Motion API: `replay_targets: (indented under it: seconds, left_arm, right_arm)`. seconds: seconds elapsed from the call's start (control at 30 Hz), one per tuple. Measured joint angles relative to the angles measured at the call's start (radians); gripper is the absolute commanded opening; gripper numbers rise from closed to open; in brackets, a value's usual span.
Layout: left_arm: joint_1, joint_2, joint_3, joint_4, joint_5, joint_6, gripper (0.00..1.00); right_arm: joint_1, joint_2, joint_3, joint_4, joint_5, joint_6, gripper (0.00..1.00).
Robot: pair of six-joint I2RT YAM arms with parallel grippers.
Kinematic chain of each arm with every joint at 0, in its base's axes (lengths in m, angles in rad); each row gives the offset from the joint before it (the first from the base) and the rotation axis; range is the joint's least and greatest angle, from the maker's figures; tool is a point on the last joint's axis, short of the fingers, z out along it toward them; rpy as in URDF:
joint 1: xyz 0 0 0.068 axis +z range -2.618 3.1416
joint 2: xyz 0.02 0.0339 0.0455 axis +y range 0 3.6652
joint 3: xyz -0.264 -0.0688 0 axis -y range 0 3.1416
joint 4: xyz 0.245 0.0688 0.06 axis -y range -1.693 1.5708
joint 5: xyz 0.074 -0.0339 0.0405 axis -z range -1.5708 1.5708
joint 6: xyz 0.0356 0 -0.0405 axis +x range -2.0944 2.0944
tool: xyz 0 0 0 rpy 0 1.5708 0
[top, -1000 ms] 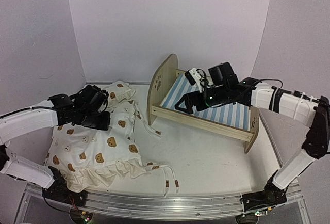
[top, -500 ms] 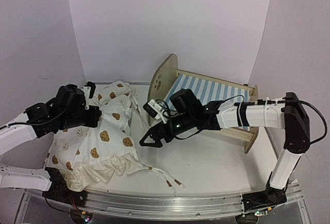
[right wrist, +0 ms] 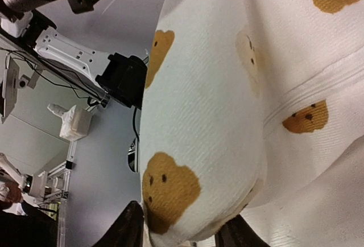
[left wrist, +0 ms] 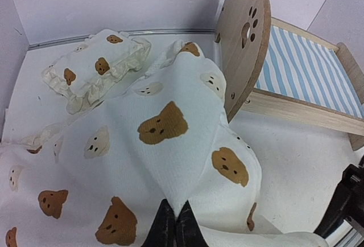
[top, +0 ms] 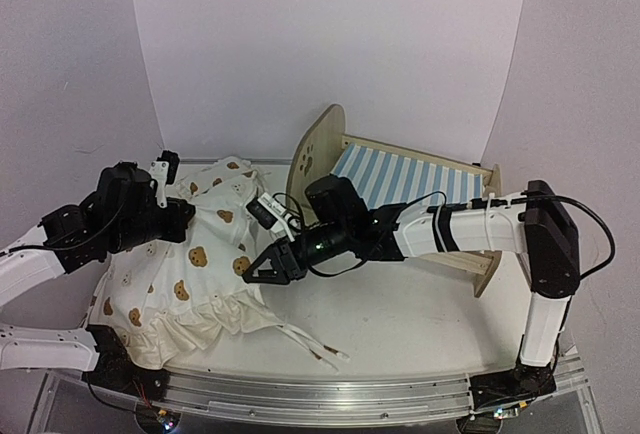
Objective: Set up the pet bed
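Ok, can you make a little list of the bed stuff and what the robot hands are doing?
Bed: light plywood pet bed with blue-and-white striped base, bare, at the back right of the table
Cushion: large cream bear-print ruffled cushion, left of the bed, partly lifted
Pillow: small bear-print pillow, on the table behind the cushion
Left gripper: shut on the cushion
Right gripper: fingers either side of a cushion fold; grip unclear

Robotics laboratory cell: plain pale lilac wall panels (top: 330, 44) enclose a white desk (top: 420, 324) edged by an aluminium extrusion rail (top: 330, 399); cabled white metal equipment brackets (right wrist: 57, 48) stand beyond.
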Motion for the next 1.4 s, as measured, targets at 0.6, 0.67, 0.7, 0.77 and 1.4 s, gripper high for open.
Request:
replay_targets:
  seconds: [0.6, 0.67, 0.7, 0.77, 1.4]
  left_arm:
    - [0.000, 0.206, 0.092, 0.084, 0.077, 0.049, 0.82]
    - [0.000, 0.204, 0.132, 0.068, 0.071, 0.048, 0.98]
    - [0.000, 0.201, 0.158, 0.057, 0.071, 0.047, 0.99]
    - [0.002, 0.195, 0.216, 0.027, 0.079, 0.047, 0.99]
    - [0.035, 0.178, 0.370, -0.146, -0.054, -0.128, 0.99]
  right_arm:
    - [0.009, -0.025, 0.073, 0.222, 0.073, 0.237, 0.00]
    - [0.015, -0.059, 0.073, 0.183, 0.208, 0.266, 0.00]
    - [0.020, -0.079, 0.074, 0.156, 0.280, 0.280, 0.00]
    - [0.024, -0.116, 0.081, 0.100, 0.399, 0.290, 0.00]
    - [0.006, -0.375, 0.212, -0.142, 0.437, -0.219, 0.00]
